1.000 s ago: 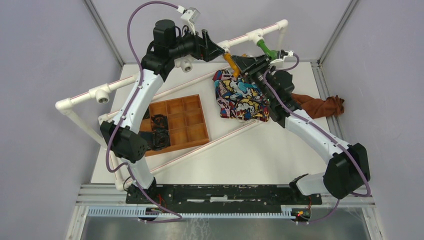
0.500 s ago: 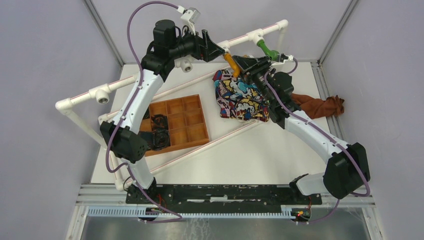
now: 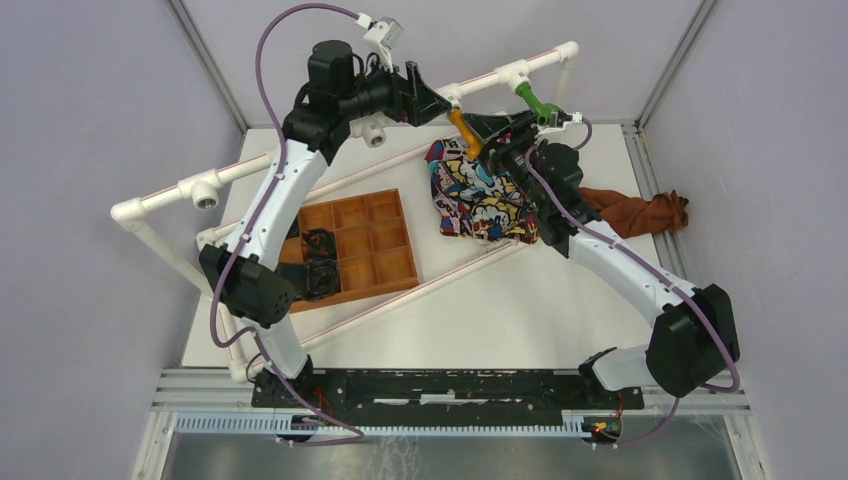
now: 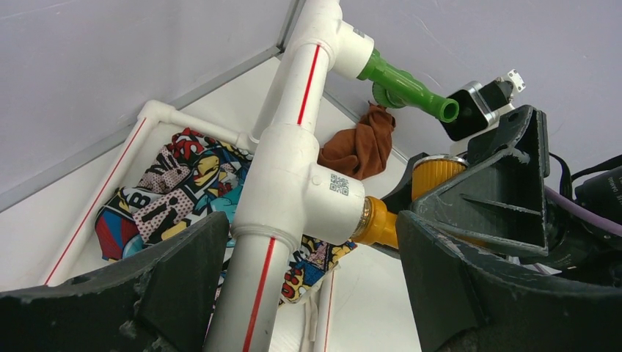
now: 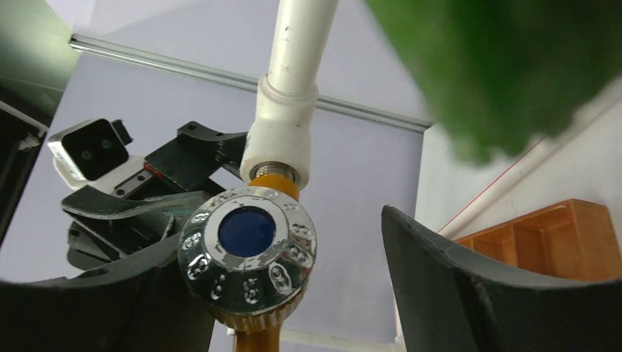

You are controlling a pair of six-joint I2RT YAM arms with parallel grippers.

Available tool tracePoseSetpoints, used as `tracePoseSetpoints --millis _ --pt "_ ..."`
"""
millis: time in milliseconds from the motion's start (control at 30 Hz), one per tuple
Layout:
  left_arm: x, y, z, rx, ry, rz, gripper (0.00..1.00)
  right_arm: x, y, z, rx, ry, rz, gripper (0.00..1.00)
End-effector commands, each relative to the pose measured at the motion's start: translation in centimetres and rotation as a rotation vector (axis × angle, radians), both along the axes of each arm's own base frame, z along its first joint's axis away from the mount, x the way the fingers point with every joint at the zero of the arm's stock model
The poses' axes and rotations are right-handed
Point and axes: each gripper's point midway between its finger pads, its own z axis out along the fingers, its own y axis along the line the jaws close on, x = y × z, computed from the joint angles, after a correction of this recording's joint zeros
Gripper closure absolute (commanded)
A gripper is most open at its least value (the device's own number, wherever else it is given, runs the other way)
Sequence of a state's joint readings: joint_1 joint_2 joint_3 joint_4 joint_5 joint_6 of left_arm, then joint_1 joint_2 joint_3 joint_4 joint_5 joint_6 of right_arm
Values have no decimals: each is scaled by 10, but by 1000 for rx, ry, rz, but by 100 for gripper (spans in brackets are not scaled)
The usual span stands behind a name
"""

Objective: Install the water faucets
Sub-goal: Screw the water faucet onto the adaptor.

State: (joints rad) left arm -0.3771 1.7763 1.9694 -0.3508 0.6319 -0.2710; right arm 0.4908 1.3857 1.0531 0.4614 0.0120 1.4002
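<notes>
Well, from overhead both arms crowd the far stretch of the white plastic pipe frame (image 3: pixel 240 168). The orange-yellow plastic faucet (image 3: pixel 462 125) juts from it, and the green plastic faucet (image 3: pixel 535 100) sits further right along the same pipe. That view doesn't settle how the jaws stand; the wrist cameras do. The left gripper (image 4: pixel 312 227) is spread wide, its black fingers either side of the pipe just below the white T-fitting (image 4: pixel 293 191), holding nothing. Its camera also shows the orange-yellow faucet's end seated in that fitting's side opening. The right gripper (image 5: pixel 282 242) is parted around the faucet's chrome knob with blue centre (image 5: pixel 248 253), one finger plainly clear of it. A comic-print cloth (image 3: pixel 480 195) lies below the pipe.
</notes>
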Motion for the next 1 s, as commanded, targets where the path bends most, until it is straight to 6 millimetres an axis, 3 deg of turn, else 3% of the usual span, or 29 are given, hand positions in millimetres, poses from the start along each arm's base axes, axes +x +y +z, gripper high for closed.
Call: tracePoseSetpoints --millis 0,267,567,667,867,967 --pt "-28 7 -57 86 265 -23 9 -2 -6 23 -31 -66 -34 17" --pt "-26 8 -59 93 265 -15 9 -10 -10 34 -109 -125 -39 2" --pt "-24 9 -56 91 255 -4 8 -41 -28 33 -248 -209 1 2" --pt "-22 9 -56 89 259 2 7 -52 -35 29 -368 -233 23 2" --pt "-22 8 -44 63 237 8 3 -62 -74 10 -736 -223 -78 2" --pt "-20 12 -37 54 218 36 0 -67 -98 13 -911 -276 -157 2"
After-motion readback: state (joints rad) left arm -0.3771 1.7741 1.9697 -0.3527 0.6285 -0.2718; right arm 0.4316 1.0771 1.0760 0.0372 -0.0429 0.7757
